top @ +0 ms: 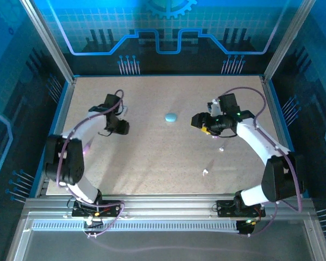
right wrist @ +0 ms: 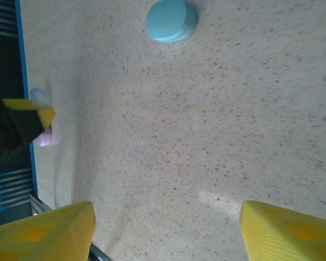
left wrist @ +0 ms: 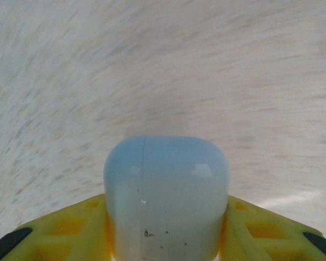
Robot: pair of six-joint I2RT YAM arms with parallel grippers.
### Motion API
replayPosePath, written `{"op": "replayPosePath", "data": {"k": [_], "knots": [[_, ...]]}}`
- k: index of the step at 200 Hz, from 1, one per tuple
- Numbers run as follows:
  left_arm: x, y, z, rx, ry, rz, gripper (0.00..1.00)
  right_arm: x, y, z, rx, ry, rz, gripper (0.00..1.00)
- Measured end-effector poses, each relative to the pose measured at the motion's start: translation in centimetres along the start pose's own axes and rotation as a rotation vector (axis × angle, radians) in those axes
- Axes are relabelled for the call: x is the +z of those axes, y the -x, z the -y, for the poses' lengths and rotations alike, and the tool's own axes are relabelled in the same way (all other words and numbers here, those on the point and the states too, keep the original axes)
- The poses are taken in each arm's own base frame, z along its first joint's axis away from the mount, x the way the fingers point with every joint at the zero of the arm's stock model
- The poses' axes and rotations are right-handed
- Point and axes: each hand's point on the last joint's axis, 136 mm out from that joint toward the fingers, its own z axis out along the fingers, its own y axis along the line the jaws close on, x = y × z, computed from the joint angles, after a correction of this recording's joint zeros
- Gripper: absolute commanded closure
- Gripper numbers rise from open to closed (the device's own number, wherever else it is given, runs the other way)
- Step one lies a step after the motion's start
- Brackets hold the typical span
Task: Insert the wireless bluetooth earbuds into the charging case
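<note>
A pale blue, rounded charging case (left wrist: 167, 190) sits clamped between the yellow fingers of my left gripper (left wrist: 167, 223), which is shut on it above the blurred tabletop. From above, the left gripper (top: 119, 126) is at the left of the table. My right gripper (top: 198, 120) hovers at centre right, its yellow fingers (right wrist: 41, 231) wide open with nothing between them. Two tiny white earbuds (top: 221, 148) (top: 205, 173) lie on the table below the right arm. In the right wrist view a small pinkish-purple piece (right wrist: 46, 136) lies beside the far left gripper.
A teal oval case (top: 170, 117) (right wrist: 171, 20) lies closed in the middle of the speckled table (top: 152, 163), between the two grippers. Metal frame posts and blue walls bound the table on every side.
</note>
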Motion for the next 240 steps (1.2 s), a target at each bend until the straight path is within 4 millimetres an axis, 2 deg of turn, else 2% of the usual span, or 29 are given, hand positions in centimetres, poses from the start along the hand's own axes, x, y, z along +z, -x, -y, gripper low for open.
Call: {"op": "replayPosePath", "data": {"k": [25,48,61,85,104,124,145,156,201,240], "knots": [[-4.3,2.0,7.0,0.187,-0.132,0.188,0.59,-1.9,0.3,0.5,0.020,0.020,0.082,0.31],[-8.1,2.2,12.7,0.385,-0.276,0.351,0.60,-3.7,0.3,-0.4,-0.011,0.062,0.143,0.32],[-9.9,1.6,15.1,0.496,-0.352,0.425,0.60,-4.6,0.3,-1.5,-0.053,0.102,0.162,0.33],[-11.9,0.7,17.9,0.649,-0.438,0.524,0.61,-5.8,-0.2,-3.9,-0.128,0.193,0.152,0.37],[-12.7,0.5,19.4,0.737,-0.467,0.566,0.61,-6.2,-0.6,-5.7,-0.184,0.245,0.129,0.39],[-12.8,0.1,20.2,0.798,-0.476,0.575,0.61,-6.1,-1.6,-8.8,-0.266,0.307,0.082,0.40],[-12.8,0.0,20.9,0.833,-0.482,0.577,0.61,-5.5,-2.8,-12.1,-0.349,0.363,0.017,0.43],[-12.8,0.0,21.1,0.845,-0.483,0.580,0.61,-5.0,-3.4,-13.1,-0.374,0.382,-0.012,0.45],[-12.9,0.1,21.3,0.854,-0.484,0.588,0.61,-2.4,-5.5,-14.0,-0.383,0.405,-0.130,0.48],[-13.0,0.1,21.3,0.854,-0.484,0.589,0.61,-1.8,-6.4,-14.4,-0.383,0.431,-0.174,0.49]]}}
